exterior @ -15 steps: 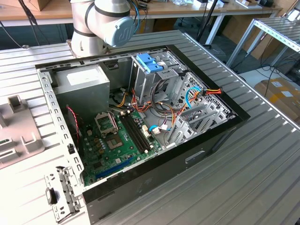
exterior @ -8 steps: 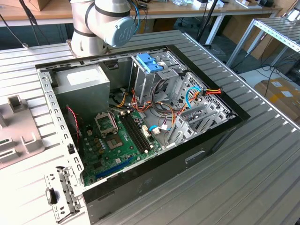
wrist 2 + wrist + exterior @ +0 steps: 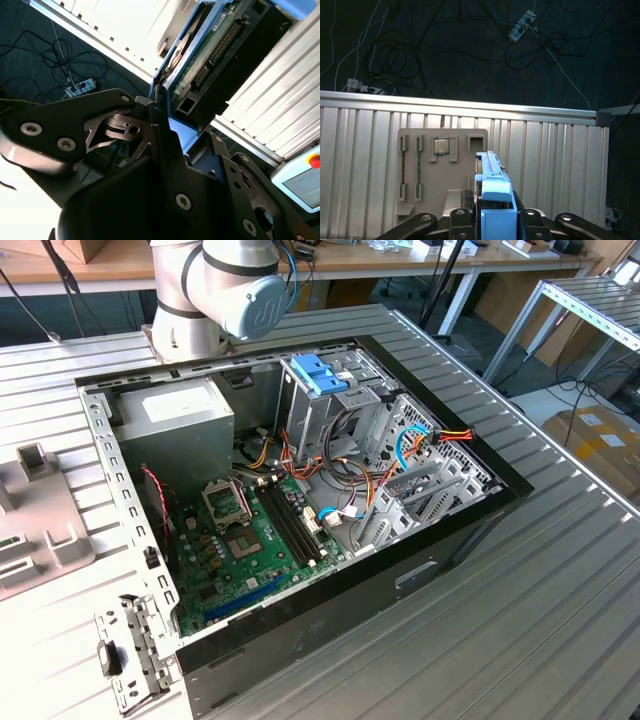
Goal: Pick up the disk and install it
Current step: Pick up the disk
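Disk (image 3: 494, 190), dark slab with blue trim, pinched edge-on between my fingers (image 3: 461, 220); long axis runs straight out from them, over ribbed metal table (image 3: 555, 165).

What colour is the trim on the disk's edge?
Light blue; the first wrist view shows it best on the disk.
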Tool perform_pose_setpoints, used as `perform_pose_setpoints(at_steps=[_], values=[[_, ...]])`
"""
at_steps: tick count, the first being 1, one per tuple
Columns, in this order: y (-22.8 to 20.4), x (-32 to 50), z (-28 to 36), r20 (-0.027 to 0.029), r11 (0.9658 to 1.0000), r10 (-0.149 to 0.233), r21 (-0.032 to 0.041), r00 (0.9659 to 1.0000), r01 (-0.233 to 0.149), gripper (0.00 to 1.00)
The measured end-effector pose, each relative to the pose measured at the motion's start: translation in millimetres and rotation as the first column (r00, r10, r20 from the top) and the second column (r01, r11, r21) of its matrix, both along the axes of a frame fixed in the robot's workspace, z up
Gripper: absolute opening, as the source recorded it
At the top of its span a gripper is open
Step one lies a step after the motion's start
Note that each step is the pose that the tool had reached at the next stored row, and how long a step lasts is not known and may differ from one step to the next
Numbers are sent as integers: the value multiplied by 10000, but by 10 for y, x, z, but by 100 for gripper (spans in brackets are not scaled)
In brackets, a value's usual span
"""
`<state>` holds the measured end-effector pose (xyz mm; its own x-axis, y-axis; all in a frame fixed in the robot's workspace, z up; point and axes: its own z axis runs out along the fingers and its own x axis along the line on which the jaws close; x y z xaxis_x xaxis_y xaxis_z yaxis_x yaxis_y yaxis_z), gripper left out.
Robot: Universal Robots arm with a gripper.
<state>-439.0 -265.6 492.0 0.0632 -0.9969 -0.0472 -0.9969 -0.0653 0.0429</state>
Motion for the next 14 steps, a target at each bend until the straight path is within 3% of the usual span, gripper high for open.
perform_pose_setpoints(at_steps=[14], values=[[0,55,0,0,10000,0,0,10000,0,37]])
